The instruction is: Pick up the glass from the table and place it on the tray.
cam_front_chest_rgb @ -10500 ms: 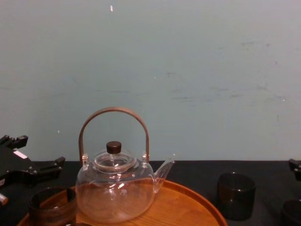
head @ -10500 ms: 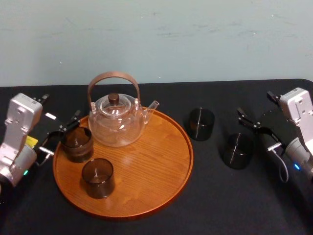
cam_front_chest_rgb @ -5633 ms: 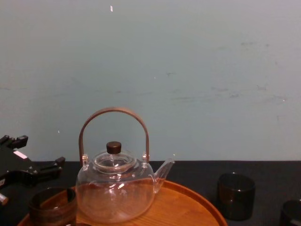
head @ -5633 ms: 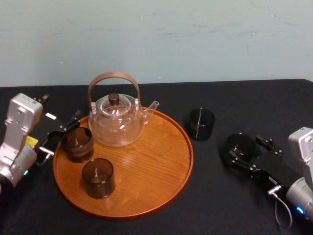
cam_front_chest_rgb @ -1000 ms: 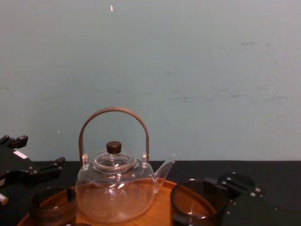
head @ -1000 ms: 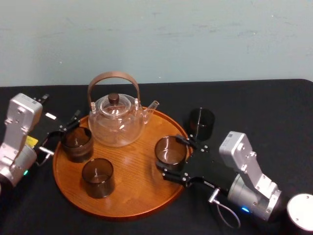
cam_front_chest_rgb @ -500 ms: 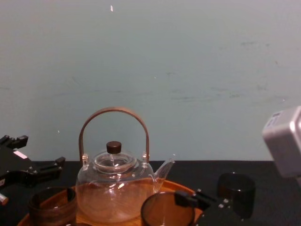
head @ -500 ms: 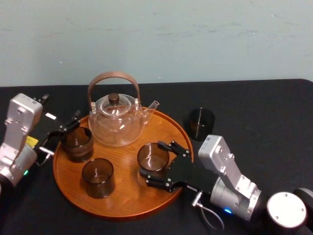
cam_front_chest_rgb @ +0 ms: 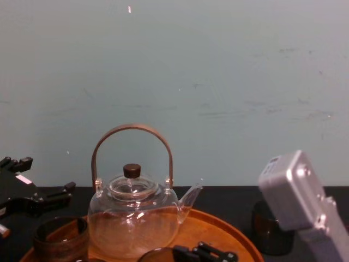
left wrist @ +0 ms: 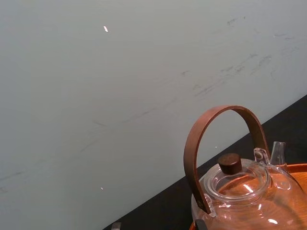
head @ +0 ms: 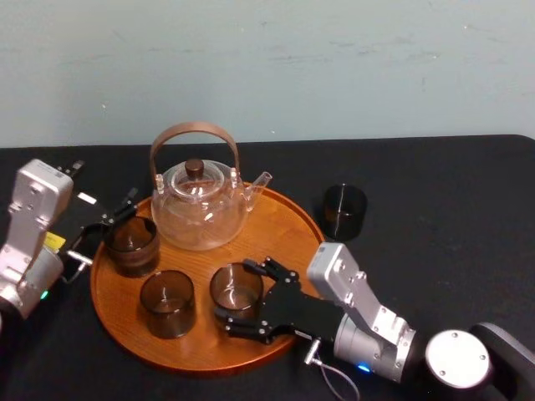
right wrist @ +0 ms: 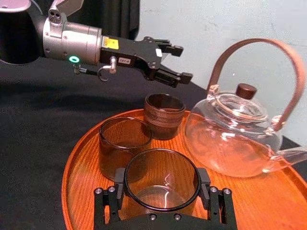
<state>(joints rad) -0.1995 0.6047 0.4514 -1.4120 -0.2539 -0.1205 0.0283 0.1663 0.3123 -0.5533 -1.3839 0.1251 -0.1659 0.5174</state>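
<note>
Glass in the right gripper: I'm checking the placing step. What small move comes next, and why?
Probably lower it straight down. The right gripper holds the glass over the tray, apart from the neighbouring glass; whether its base touches the wood is unclear. The left gripper sits parked by the tray's left edge.

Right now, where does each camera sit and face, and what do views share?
Head: high, looking down on the tray; right hand grips a glass, left hand at its left edge.
Chest: low, facing teapot and wall; right arm lower right.
Left wrist: faces teapot and wall.
Right wrist: over its own hand and glass, toward the left hand.
Shared: teapot, all four.
</note>
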